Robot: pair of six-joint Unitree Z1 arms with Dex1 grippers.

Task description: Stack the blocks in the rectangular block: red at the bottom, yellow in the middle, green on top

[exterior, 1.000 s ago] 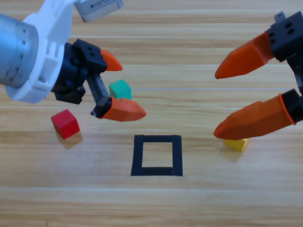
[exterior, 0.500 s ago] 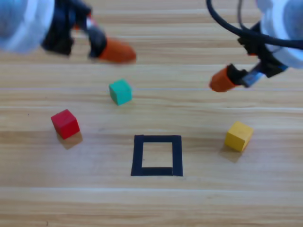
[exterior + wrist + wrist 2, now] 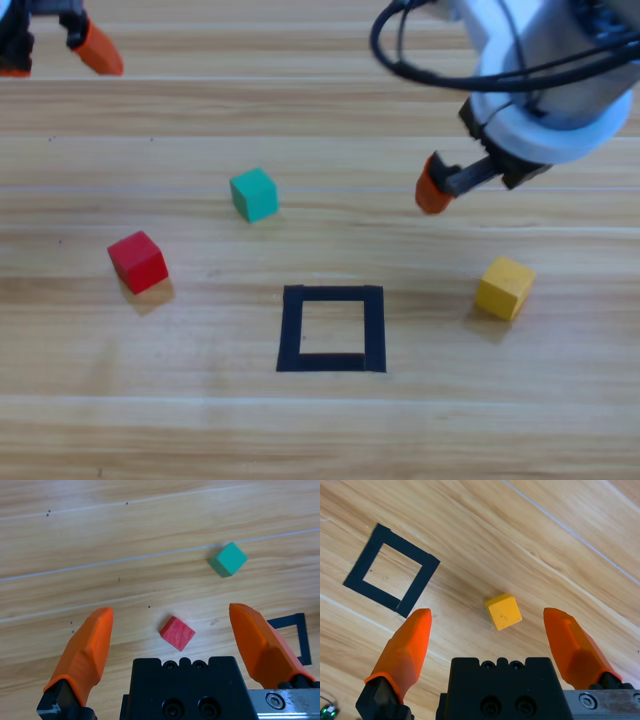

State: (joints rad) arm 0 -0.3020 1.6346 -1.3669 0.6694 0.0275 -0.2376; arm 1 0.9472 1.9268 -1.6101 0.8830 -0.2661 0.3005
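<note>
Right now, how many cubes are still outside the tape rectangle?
3. The red cube lies left of the tape rectangle, the green cube up-left of it, the yellow cube to its right. None look hidden.

The wooden table [image 3: 320, 430] is made of light planks, its grain running across the high view. Thin pale seam lines [image 3: 150, 187] cross the table along that grain. A few tiny dark specks [image 3: 48, 513] dot the table near one seam. At the table's edge sits a small green-flecked object [image 3: 326, 711], possibly electronics.
</note>
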